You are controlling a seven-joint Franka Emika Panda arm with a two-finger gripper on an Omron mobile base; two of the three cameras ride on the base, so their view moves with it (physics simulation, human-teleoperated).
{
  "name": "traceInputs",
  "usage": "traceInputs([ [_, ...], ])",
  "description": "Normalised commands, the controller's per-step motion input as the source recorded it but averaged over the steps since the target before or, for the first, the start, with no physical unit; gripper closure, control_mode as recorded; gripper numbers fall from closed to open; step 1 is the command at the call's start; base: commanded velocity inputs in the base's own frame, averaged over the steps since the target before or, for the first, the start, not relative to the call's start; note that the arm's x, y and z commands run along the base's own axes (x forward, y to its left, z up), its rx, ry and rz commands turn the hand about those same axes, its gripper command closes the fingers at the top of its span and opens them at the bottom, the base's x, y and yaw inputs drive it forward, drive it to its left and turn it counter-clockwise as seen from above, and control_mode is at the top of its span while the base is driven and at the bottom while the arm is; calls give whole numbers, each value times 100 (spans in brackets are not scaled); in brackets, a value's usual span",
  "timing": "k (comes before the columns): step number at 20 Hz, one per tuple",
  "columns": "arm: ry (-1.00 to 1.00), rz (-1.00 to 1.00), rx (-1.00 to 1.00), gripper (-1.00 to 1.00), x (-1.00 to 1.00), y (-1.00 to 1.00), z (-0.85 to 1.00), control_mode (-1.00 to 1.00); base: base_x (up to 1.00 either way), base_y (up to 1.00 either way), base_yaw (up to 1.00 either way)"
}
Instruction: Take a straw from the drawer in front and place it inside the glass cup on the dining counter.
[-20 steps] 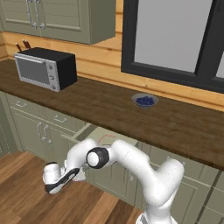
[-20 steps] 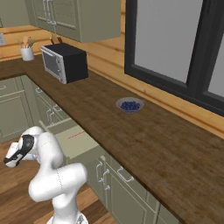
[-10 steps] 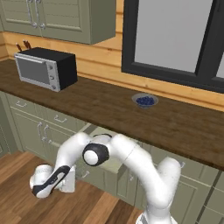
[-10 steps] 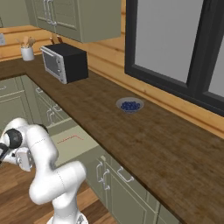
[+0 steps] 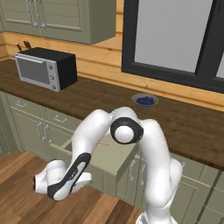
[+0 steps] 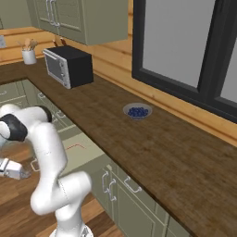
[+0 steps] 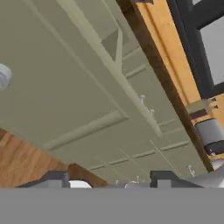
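Note:
The drawer (image 5: pixel 114 162) stands pulled out under the wall counter, its pale-green inside showing (image 6: pixel 85 157). A thin reddish straw (image 6: pixel 77 145) lies on the drawer's floor. My arm bends down over the drawer's front, with the hand low near the wood floor, to the left of and below the drawer. In the hand view my gripper (image 7: pixel 109 181) is open, its dark fingertips (image 7: pixel 57 178) far apart with nothing between them, facing the sage-green cabinet fronts from below. The glass cup and the dining counter are out of view.
A microwave (image 5: pixel 43 68) stands at the left end of the dark wood wall counter (image 5: pixel 183 127). A bowl of blueberries (image 5: pixel 145 100) sits below the window. A utensil jar (image 6: pixel 28 55) stands in the far corner. Wood floor (image 5: pixel 17 205) lies in front of the cabinets.
The elbow has risen and swung right over the drawer. The hand has stayed low and sunk a little toward the floor. The drawer has come further out, and the counter things have not moved.

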Motion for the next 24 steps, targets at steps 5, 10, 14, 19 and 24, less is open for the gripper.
traceInputs([
  [5,-54,9,34,-100,-83,-56,100,-100,0,0,0],
  [10,-24,0,35,-100,-1,-9,100,-100,0,0,0],
  [14,1,0,34,-100,17,-1,100,-100,0,0,0],
  [19,3,0,26,-100,23,-31,93,-100,0,0,0],
  [24,0,0,40,-100,46,-58,40,-100,0,0,0],
])
